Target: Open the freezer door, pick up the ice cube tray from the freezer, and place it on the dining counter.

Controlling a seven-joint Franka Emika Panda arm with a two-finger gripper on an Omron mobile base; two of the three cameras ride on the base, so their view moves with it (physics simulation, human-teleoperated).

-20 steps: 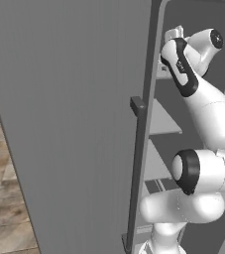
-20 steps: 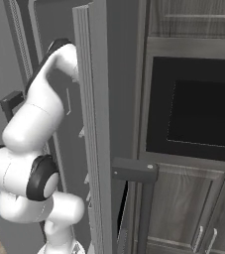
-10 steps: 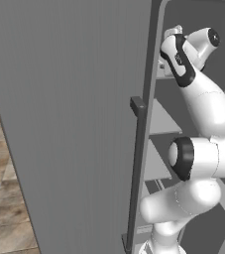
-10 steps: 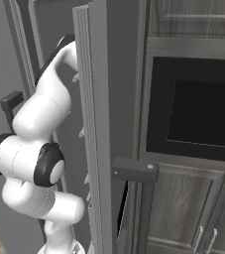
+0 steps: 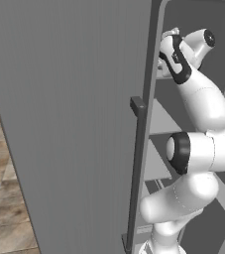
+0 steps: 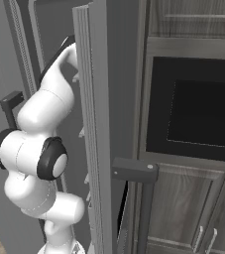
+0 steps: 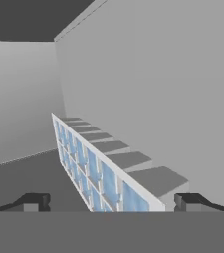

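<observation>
jaws (image 7: 108, 202): spread wide, holding nothing, one tip each side of the tray's near end, lined up to pinch across it | tray (image 7: 91, 165): between the tips, running ahead on a freezer shelf (image 7: 29, 173) | door (image 5: 69, 124): swung open behind, clearing the arm's reach

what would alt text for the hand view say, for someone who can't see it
A white rectangular ice cube tray with pale blue compartments stretches away between the open gripper, whose two dark finger tips stand on either side of its near end. Plain grey freezer walls surround it.
</observation>
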